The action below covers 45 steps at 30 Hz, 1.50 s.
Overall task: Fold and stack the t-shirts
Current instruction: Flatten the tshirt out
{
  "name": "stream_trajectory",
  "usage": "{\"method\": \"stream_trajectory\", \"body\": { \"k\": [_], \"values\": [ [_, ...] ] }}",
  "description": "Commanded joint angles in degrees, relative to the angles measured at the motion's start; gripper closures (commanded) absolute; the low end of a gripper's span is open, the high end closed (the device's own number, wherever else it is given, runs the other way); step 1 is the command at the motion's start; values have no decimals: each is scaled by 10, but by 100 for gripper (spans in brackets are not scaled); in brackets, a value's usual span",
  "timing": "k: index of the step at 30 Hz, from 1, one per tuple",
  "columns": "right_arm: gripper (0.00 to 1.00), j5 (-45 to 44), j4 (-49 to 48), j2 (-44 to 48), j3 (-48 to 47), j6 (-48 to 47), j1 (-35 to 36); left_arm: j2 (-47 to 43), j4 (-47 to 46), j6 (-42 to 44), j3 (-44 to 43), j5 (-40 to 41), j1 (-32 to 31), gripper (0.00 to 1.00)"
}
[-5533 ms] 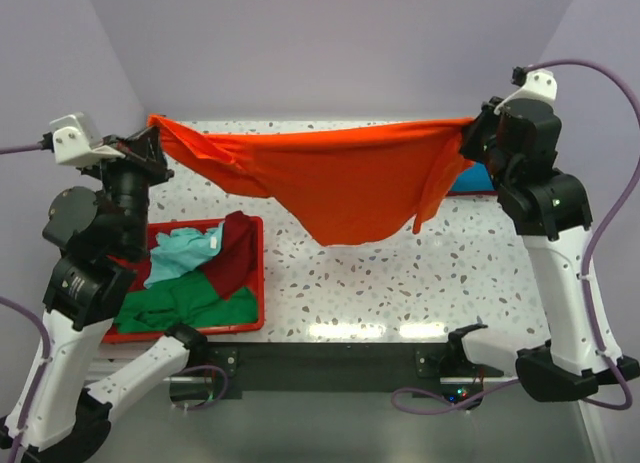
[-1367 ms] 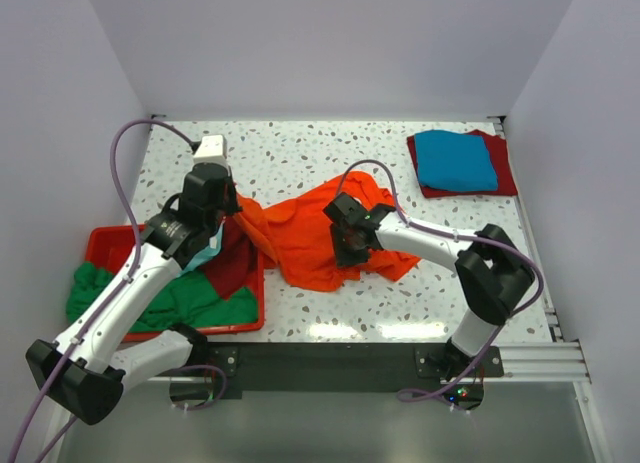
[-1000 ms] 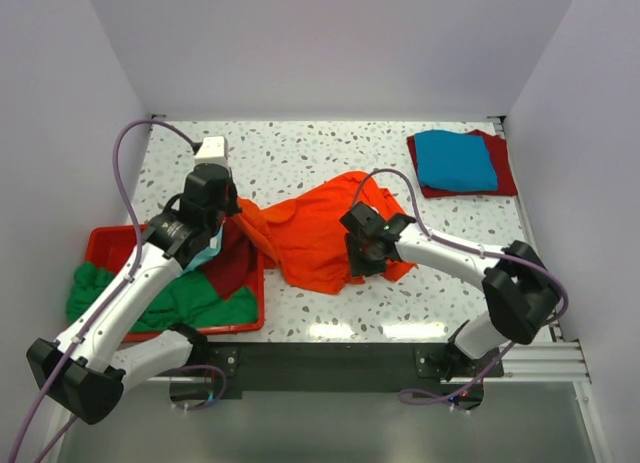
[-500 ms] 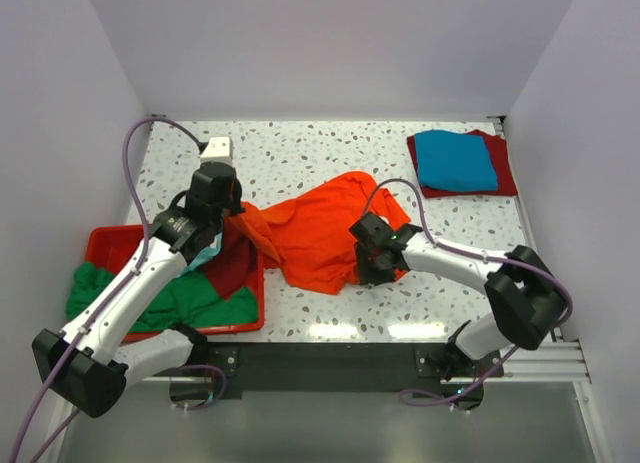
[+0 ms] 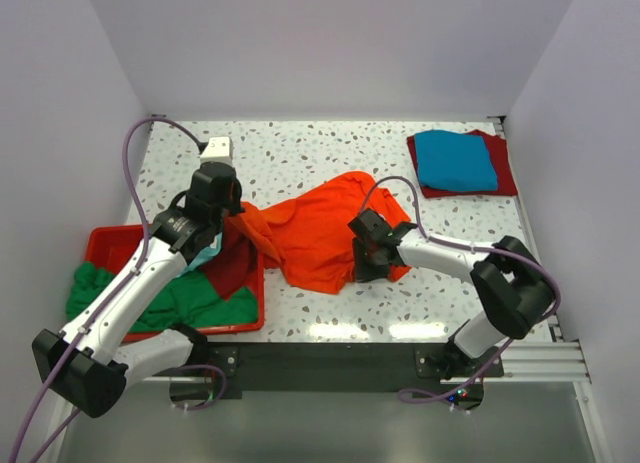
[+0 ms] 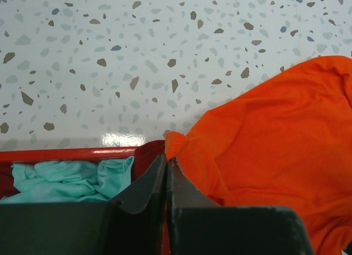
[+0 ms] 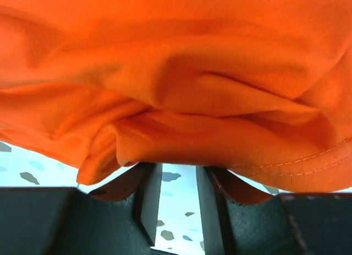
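Observation:
The bright orange t-shirt (image 5: 315, 233) lies crumpled mid-table, one end drawn toward the bin. My left gripper (image 5: 233, 211) is shut on a bunched corner of that orange cloth (image 6: 177, 144), just over the bin's rim. My right gripper (image 5: 362, 261) sits low at the shirt's near right edge. Its jaws stand apart, with bare table showing between the fingers (image 7: 149, 195). The orange shirt (image 7: 181, 90) drapes over and hides the fingertips. Green (image 5: 170, 298), dark red (image 5: 235, 265) and light teal (image 5: 205, 251) t-shirts lie in the bin. The teal t-shirt (image 6: 66, 180) shows in the left wrist view too.
The red plastic bin (image 5: 256, 283) stands at the near left; its rim (image 6: 60, 154) runs under my left jaws. A folded blue shirt (image 5: 455, 160) rests on a folded dark red one (image 5: 503, 175) at the back right corner. Speckled tabletop (image 5: 300, 158) lies behind the orange shirt.
My right gripper came down from high up, where it held the right end of the orange shirt, to the shirt's near right edge on the table. The left gripper kept its hold and moved well down.

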<state>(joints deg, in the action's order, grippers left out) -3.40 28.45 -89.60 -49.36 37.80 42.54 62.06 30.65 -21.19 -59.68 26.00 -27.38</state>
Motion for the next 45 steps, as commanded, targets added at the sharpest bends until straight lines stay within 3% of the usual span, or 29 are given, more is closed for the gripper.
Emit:
{"method": "stream_trajectory", "body": {
  "k": [1, 7, 10, 12, 22, 28, 32, 38, 45],
  "values": [
    [66, 11, -27, -9, -2, -8, -5, -7, -11, 12, -14, 10, 4, 100],
    [75, 23, -16, -19, 2, -6, -9, -7, -12, 13, -13, 12, 4, 100],
    [85, 30, -2, -18, 4, -5, -8, -7, -12, 15, -11, 15, 4, 100],
    [99, 30, 10, -8, 8, -4, -8, -7, -13, 16, -11, 16, 4, 100],
    [100, 10, 198, 142, -58, -24, -43, 4, -24, 20, 1, 17, 4, 100],
    [100, -46, 348, 198, -179, -86, -116, 20, -46, 26, 1, 9, 4, 100],
    [100, -64, 380, 191, -258, -127, -198, 52, -78, 52, -13, 6, 8, 100],
    [100, -41, 335, 133, -398, -161, -296, 157, -118, 102, -143, 0, 18, 100],
    [100, -32, 333, 30, -672, -157, -330, 263, -125, 104, -450, -9, 29, 100]
  ]
}}
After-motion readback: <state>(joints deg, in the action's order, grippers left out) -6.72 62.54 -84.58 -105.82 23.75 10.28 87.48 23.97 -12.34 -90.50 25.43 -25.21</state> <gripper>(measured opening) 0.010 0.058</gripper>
